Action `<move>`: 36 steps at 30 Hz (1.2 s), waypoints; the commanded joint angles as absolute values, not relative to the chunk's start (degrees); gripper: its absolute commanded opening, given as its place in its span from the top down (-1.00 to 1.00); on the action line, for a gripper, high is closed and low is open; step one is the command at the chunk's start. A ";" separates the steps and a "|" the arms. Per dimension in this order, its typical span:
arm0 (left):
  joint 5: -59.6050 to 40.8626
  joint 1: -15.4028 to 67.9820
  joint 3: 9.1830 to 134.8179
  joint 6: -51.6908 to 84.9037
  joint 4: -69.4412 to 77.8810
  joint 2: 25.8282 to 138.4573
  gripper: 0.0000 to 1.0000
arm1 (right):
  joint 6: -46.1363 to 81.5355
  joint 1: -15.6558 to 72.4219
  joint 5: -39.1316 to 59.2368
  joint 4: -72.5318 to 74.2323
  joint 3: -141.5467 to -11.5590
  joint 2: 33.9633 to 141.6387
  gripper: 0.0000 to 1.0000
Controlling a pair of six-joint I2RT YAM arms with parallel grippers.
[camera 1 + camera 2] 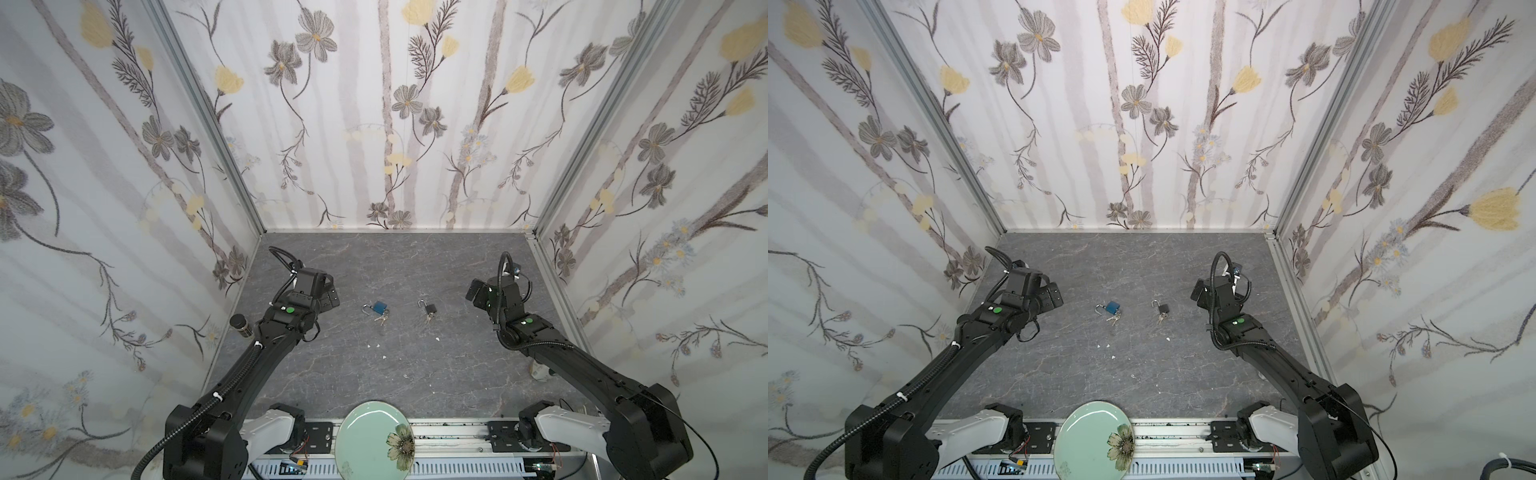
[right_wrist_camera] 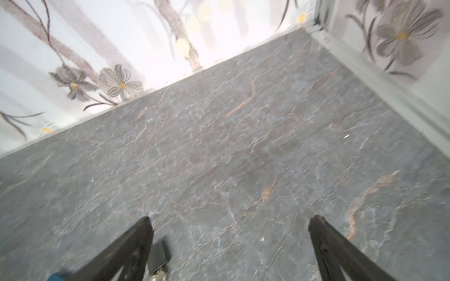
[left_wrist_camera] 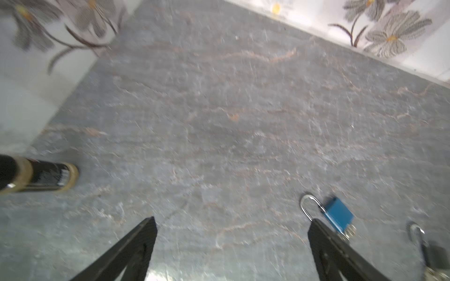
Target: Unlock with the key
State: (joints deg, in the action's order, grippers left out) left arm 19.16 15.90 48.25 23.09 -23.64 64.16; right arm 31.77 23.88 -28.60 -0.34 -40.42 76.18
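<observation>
With the blue lock (image 1: 379, 307) and black lock (image 1: 431, 308) lying mid-frame, keys (image 1: 381, 319) at their bases and shackles (image 1: 367, 309) seemingly sprung, the left gripper (image 3: 232, 221) and right gripper (image 2: 230, 218) hang spread and empty at either side, so unlocking looks finished; next calls only for parking clear.

Grey, marble-veined tabletop (image 1: 374, 266). Near the middle, lying flat: blue padlock (image 1: 378, 307), shackle swung open, keys (image 1: 381, 319) touching its body. Near it but apart, black padlock (image 1: 430, 308) with its own key bunch (image 1: 429, 318). Closer in, scattered white crumbs (image 1: 377, 345). By the left edge, dark cylindrical container (image 1: 242, 325). At the near edge, pale green flowered plate (image 1: 361, 432).
</observation>
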 commanded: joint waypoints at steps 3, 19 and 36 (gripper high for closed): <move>26.15 10.56 46.61 12.69 -9.78 64.10 -1.00 | 22.09 23.99 -44.06 14.05 -38.59 75.59 -0.99; 22.88 3.25 29.28 7.56 14.72 81.88 -1.00 | 5.18 19.45 -53.35 42.92 -25.85 77.42 -0.99; 22.88 4.14 20.36 7.56 14.72 90.99 -1.00 | 0.16 6.88 -20.11 80.47 -6.60 82.93 -0.99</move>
State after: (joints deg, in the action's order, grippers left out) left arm 24.69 4.03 21.15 9.50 28.01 89.60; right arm 0.38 9.04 -31.29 74.15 -7.75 82.54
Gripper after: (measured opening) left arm 0.997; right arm 0.996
